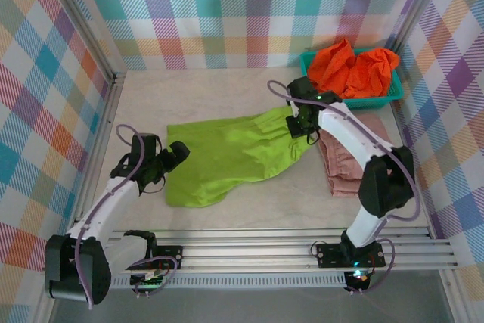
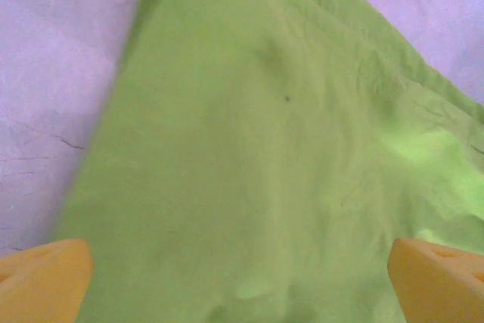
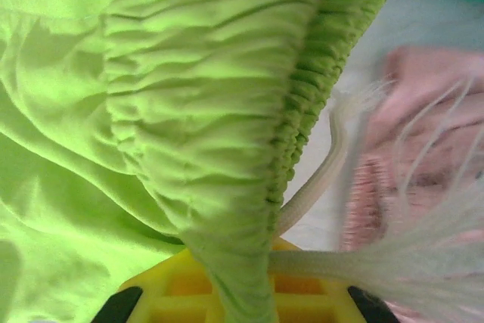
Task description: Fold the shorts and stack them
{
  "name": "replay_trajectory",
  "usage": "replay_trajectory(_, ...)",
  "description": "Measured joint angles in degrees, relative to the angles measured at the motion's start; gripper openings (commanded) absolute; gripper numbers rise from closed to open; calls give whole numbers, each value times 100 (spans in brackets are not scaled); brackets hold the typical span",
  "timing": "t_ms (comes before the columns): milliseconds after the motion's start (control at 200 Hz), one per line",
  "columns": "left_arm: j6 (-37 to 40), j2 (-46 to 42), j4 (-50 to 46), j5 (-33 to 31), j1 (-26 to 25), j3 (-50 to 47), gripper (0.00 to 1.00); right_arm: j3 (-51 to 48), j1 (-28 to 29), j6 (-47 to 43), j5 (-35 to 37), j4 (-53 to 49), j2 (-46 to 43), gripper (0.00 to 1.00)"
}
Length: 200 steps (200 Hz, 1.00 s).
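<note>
Left gripper (image 1: 178, 153) spread wide, empty, at the left edge of the lime green shorts (image 1: 227, 158) lying flat mid-table. Right gripper (image 1: 304, 125) clamped on their gathered waistband, drawstring trailing. Just right of that, dusty pink shorts (image 1: 349, 158), folded. Far right, at the back, orange shorts (image 1: 349, 67) heaped in the teal basket (image 1: 393, 94).

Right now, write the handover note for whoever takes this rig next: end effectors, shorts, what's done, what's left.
Left end effector: open, at the left edge of the green shorts.
Right end effector: shut on the green shorts at the waistband.
Pink shorts: folded on the table at the right, beside the right arm.
Orange shorts: heaped in the basket.
Done: the pink pair looks folded.
Left: fold the green pair and stack it on the pink, then take out, fold and stack the orange.
</note>
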Motion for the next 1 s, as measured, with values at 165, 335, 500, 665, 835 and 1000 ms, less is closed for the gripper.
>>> replay_trajectory(165,0,-168,0,179,0,0,100,555,22,-595,820,-472,-402,0)
replay_trajectory(335,-7,-192,17,411,-4,0,100,885,33,-1047,1530,-855,-396,0)
replay_trajectory(500,-103,-136,245,656,-118,-2,98,1451,214,-1270,2164,-1126,-127,0)
replay_trajectory(665,-304,262,605,927,-411,-2,87,2096,590,-1327,2616,-1377,356,0)
replay_trajectory(835,-498,831,881,1003,-793,11,69,2822,940,-1080,2876,-1810,964,0)
replay_trajectory(1000,-758,1394,1189,946,-1340,59,56,3287,1281,-706,3005,-2184,1416,0)
